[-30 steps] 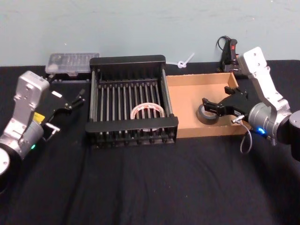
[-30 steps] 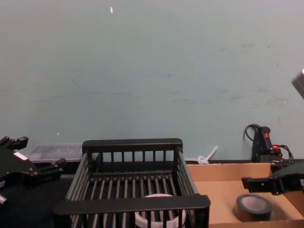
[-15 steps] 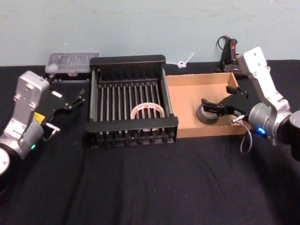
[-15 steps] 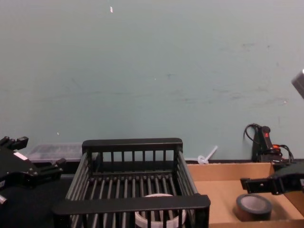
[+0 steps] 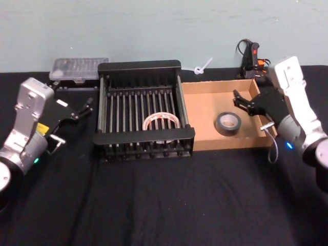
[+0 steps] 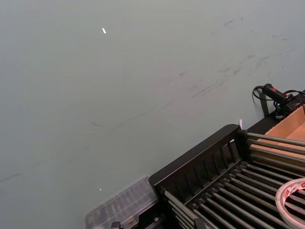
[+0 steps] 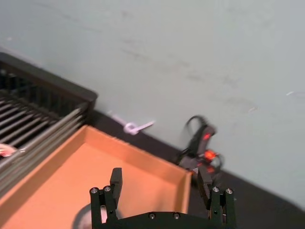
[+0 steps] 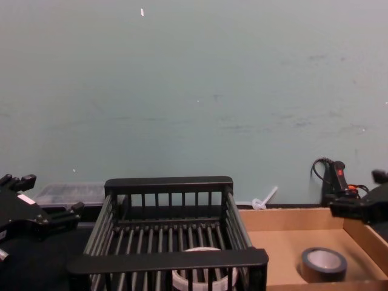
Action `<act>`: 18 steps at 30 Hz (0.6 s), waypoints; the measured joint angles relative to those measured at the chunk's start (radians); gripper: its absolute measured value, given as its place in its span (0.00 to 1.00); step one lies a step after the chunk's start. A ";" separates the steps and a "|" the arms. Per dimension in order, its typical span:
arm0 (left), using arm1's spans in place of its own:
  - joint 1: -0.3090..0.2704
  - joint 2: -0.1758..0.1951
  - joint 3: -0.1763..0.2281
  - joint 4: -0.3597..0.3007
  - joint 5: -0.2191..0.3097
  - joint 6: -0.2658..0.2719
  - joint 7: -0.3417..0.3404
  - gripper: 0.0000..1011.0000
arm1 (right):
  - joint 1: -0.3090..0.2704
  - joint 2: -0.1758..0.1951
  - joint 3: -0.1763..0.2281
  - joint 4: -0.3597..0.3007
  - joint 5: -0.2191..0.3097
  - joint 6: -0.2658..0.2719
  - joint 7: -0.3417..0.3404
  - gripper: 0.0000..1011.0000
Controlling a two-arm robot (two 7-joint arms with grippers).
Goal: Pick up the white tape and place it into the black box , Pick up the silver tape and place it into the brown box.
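inside the brown box [image 5: 202, 110], silver tape [image 5: 227, 122] lies free.

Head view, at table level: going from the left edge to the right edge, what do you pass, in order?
Left claw → black slatted plastic crate holding the white ring of tape → shallow brown cardboard box → grey-silver tape roll lying in it → right claw, open over the box's right end.
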 joint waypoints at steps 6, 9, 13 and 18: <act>0.000 0.000 0.000 0.000 0.000 0.000 0.000 0.99 | -0.043 -0.011 0.001 0.009 -0.102 -0.129 -0.108 0.99; 0.000 0.000 0.000 0.000 0.000 0.000 0.000 0.99 | -0.058 -0.019 0.008 0.019 -0.121 -0.158 -0.129 0.99; 0.000 0.000 0.000 0.000 0.000 0.000 0.000 0.99 | -0.076 -0.028 0.021 0.028 -0.128 -0.171 -0.135 0.99; 0.000 0.000 0.000 0.000 0.000 0.000 0.000 0.99 | -0.085 -0.036 0.033 0.033 -0.132 -0.173 -0.129 0.99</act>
